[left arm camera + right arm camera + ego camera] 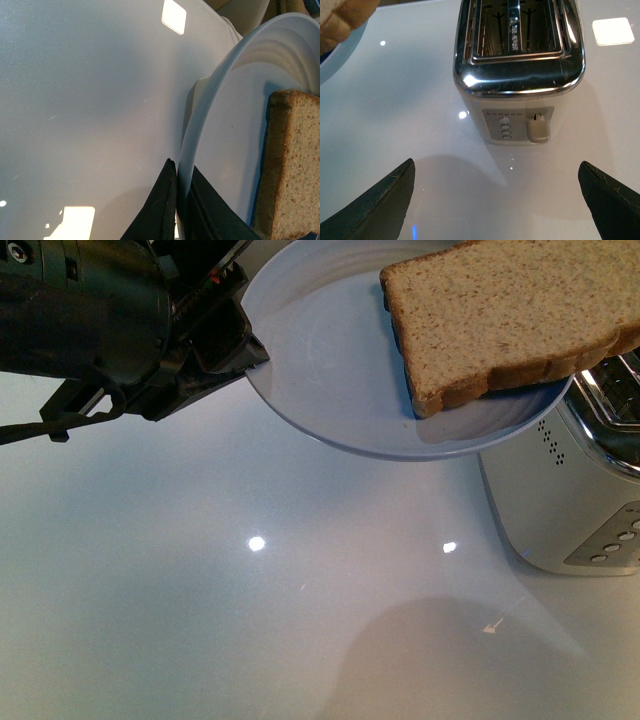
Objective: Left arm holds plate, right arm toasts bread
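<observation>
Left arm [90,320] raised, left gripper [248,352] clamped on the plate [330,380]; right gripper [496,165] spread wide

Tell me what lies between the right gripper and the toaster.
Only bare white table: in the right wrist view the open right gripper faces the toaster, nothing between.

We see a round pale blue plate [330,360], faintly ringed; a light brown speckled bread slice [510,310] with darker crust; a white toaster [517,85] with chrome top and grey button panel; a glossy white table [200,590].
</observation>
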`<state>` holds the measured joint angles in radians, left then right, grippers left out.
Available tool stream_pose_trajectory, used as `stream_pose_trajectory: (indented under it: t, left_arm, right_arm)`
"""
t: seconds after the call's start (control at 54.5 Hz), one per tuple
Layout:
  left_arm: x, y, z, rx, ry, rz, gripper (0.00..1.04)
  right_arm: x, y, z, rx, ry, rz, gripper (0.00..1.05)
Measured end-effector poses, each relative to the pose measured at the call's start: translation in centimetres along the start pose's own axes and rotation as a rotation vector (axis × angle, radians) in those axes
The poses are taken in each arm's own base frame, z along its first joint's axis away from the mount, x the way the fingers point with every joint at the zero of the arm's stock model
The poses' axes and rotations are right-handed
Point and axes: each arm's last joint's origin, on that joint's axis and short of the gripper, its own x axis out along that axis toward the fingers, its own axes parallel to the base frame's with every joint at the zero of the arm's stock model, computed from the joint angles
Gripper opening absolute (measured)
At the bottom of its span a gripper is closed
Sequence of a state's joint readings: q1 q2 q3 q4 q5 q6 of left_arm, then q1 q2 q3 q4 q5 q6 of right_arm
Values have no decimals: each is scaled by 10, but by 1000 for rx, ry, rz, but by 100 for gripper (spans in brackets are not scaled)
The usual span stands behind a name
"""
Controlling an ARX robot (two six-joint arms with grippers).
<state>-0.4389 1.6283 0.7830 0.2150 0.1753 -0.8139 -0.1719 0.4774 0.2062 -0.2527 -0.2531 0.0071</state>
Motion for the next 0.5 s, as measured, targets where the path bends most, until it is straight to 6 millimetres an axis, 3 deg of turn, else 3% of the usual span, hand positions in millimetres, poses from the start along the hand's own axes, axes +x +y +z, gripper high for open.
stream_pose_trajectory:
  t: [0.073, 0.275, 0.495]
  left_arm:
    - [0, 0, 0, 0, -1, 0, 3]
    - [0, 0, 0, 0, -1, 0, 3]
    - [0, 0, 0, 0, 0, 0, 3]
  right_arm:
    - [6, 1, 9, 22, -10, 15, 96]
    - [43, 15, 63, 178, -70, 102, 96]
    - [75, 27, 90, 381, -10, 215, 96]
